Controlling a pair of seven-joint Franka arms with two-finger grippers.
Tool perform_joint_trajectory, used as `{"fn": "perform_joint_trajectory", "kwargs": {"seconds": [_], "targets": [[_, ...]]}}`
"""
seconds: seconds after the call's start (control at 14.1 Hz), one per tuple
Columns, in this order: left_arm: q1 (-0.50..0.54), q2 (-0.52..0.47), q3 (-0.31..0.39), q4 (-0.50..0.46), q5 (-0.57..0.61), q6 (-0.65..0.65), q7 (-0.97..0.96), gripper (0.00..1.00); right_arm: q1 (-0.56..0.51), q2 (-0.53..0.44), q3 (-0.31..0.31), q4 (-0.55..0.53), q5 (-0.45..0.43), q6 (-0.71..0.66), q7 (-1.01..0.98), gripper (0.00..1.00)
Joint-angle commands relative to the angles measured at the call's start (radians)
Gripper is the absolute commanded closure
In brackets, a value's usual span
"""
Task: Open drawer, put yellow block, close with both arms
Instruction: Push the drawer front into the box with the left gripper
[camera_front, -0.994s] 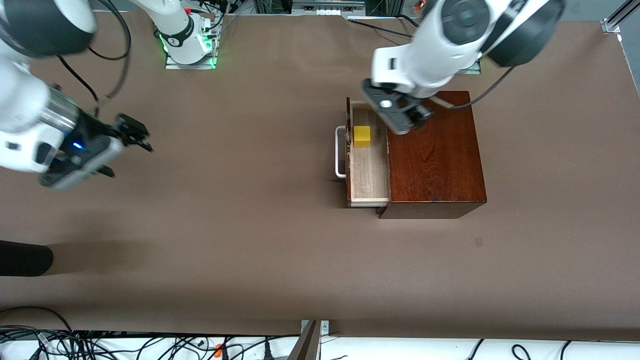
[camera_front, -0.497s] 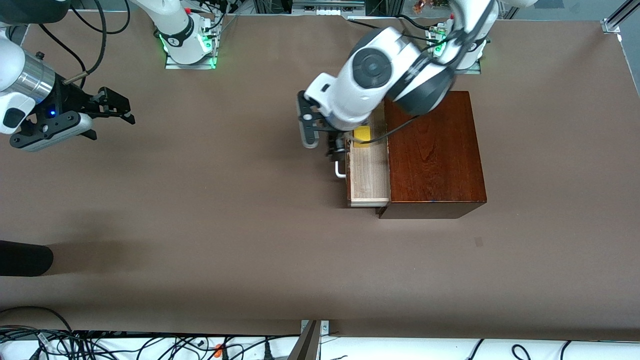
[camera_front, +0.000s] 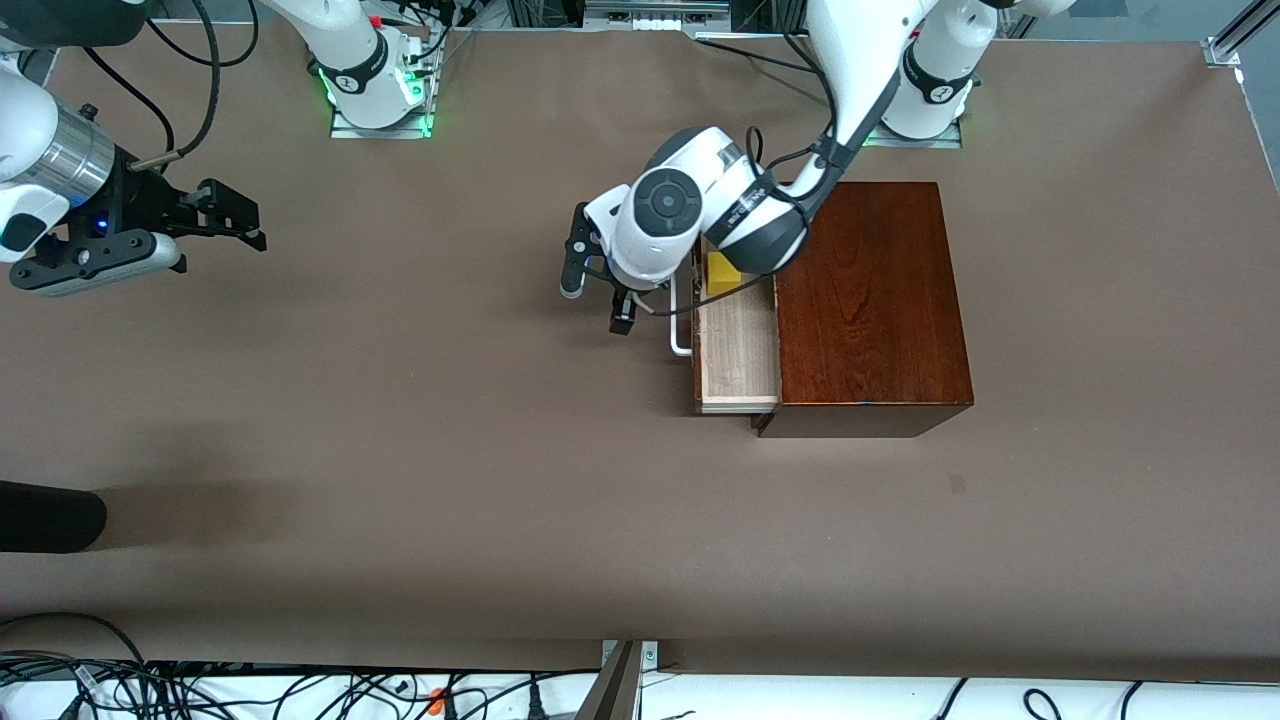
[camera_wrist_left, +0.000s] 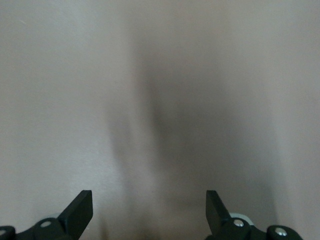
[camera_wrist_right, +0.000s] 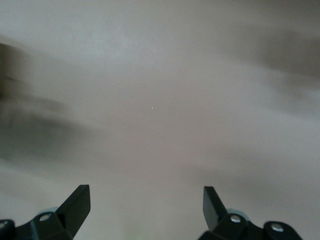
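- Front view: one wooden box stands on the table toward the left arm's end, nearer the bases' edge than the camera's edge. Its single drawer is pulled out, the white handle facing the right arm's end.
- One yellow block lies in the drawer tray, at the end farther from the camera, partly hidden under the left arm's wrist.
- Change: a second ago the left gripper hung over the box top and drawer; now it is over bare table just in front of the handle, jaws wide, holding nothing.
- Left wrist view agrees: both fingertips spread, only tabletop between.
- Right gripper has pulled back over the table's edge at the right arm's end; jaws wide, empty. This arm waits.
- Judgement: block placed; closing is what remains, likely a push on the drawer front.
- Count: two arms, one box, one drawer, one block.
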Motion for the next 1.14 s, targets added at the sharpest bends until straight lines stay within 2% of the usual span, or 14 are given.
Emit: {"fn": "perform_joint_trajectory", "kwargs": {"seconds": [0.0, 0.5, 0.71, 1.06], "targets": [[0.009, -0.035, 0.009, -0.067, 0.024, -0.005, 0.026, 0.00, -0.014, 0.006, 0.002, 0.040, -0.003, -0.002, 0.013, 0.00], [0.028, -0.075, 0.020, -0.090, 0.036, -0.060, 0.007, 0.00, -0.012, 0.005, -0.018, 0.046, -0.016, 0.010, 0.008, 0.00], [0.028, -0.077, 0.024, -0.092, 0.040, -0.083, 0.007, 0.00, 0.000, 0.002, -0.009, 0.044, -0.076, 0.001, 0.022, 0.00], [0.040, -0.077, 0.028, -0.093, 0.082, -0.109, 0.007, 0.00, 0.000, 0.000, -0.010, 0.044, -0.072, -0.003, 0.024, 0.00]]}}
